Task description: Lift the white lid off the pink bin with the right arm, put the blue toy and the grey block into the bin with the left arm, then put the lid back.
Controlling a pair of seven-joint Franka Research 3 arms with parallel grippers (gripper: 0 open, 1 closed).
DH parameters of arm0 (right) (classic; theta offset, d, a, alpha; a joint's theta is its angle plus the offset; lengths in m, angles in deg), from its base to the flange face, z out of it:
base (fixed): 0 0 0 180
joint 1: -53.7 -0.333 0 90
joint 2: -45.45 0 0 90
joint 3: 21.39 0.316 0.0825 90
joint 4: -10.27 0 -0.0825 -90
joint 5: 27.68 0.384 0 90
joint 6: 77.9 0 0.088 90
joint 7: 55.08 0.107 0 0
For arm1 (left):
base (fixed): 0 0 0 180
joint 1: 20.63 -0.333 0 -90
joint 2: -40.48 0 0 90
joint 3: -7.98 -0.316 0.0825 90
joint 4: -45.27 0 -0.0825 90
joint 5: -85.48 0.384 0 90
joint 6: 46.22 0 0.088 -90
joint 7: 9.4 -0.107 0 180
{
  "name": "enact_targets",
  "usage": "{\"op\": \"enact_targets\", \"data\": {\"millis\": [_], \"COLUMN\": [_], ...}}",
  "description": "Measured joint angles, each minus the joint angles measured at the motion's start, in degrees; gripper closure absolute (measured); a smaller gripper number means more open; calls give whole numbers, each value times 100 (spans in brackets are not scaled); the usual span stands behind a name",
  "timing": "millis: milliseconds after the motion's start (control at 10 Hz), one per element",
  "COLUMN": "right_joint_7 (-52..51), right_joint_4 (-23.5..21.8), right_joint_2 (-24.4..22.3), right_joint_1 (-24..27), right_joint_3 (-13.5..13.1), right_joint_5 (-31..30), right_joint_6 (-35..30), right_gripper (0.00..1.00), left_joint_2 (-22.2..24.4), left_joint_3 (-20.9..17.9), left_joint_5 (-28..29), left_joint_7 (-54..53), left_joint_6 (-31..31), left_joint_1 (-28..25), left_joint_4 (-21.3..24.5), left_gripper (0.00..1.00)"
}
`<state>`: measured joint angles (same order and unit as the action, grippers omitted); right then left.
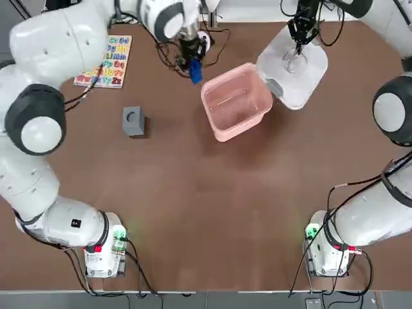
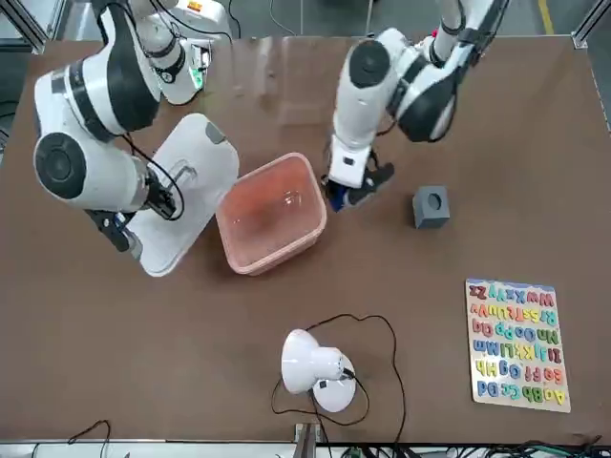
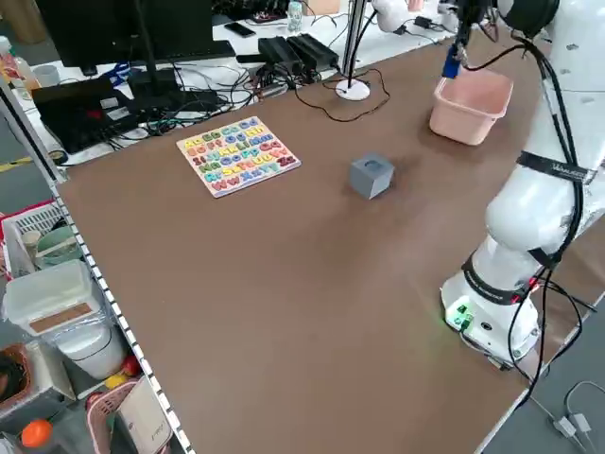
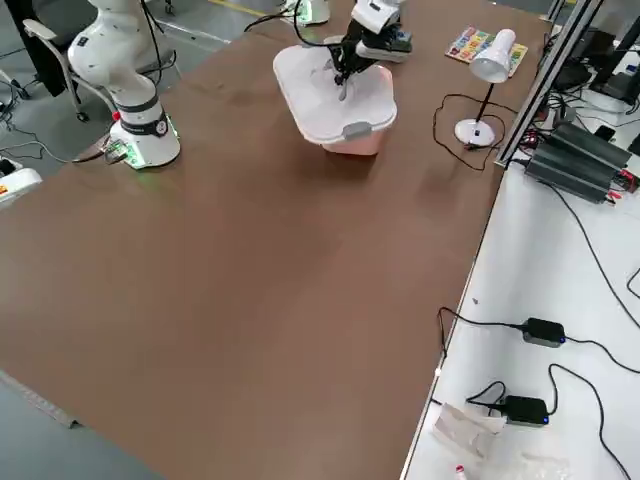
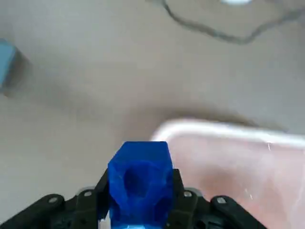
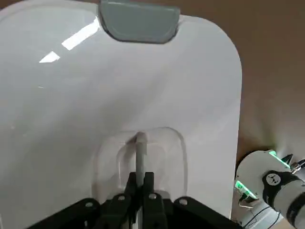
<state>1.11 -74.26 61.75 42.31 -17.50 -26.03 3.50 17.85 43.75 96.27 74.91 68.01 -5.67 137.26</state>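
The left gripper (image 1: 195, 69) pinches the blue toy (image 1: 196, 72) between its two fingers, and in the left wrist view the blue toy (image 5: 139, 180) fills the gap between them. It hangs in the air just outside the pink bin (image 1: 236, 101), close to the bin's rim on the side away from the lid. The open bin lies to one side of the toy, toward the right arm, so I think the toy must go a little way sideways over the rim before it can be let go. The bin looks empty inside. The grey block (image 1: 133, 121) sits on the table (image 1: 206, 206) well apart from the bin, on the left arm's side, so the left arm is the nearer one for it too. The right gripper (image 1: 297, 48) is pressed together on the clear handle of the white lid (image 1: 299, 74). It holds the lid beside the bin, tilted, with one edge near the bin's far corner, and clear of the bin's open top.
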Motion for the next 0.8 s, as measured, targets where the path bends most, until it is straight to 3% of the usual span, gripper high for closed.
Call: {"op": "enact_targets", "data": {"millis": [300, 600, 800], "right_joint_7": [-263, -284, -298], "right_joint_4": [1, 0, 0], "right_joint_2": [-18, -22, -22], "right_joint_1": [146, 157, 180], "right_joint_3": [-1, 4, 3], "right_joint_5": [-33, -43, -44], "right_joint_6": [-14, -16, -16], "right_gripper": [93, 93, 93], "left_joint_2": [-1122, -1588, -1594], "left_joint_3": [-407, -622, -642], "left_joint_5": [362, 486, 513], "left_joint_7": [787, 801, 793], "left_joint_6": [9, 141, 147], "left_joint_1": [1073, 1398, 1410], "left_joint_4": [-966, -1133, -1211], "left_gripper": [49, 48, 23]}}
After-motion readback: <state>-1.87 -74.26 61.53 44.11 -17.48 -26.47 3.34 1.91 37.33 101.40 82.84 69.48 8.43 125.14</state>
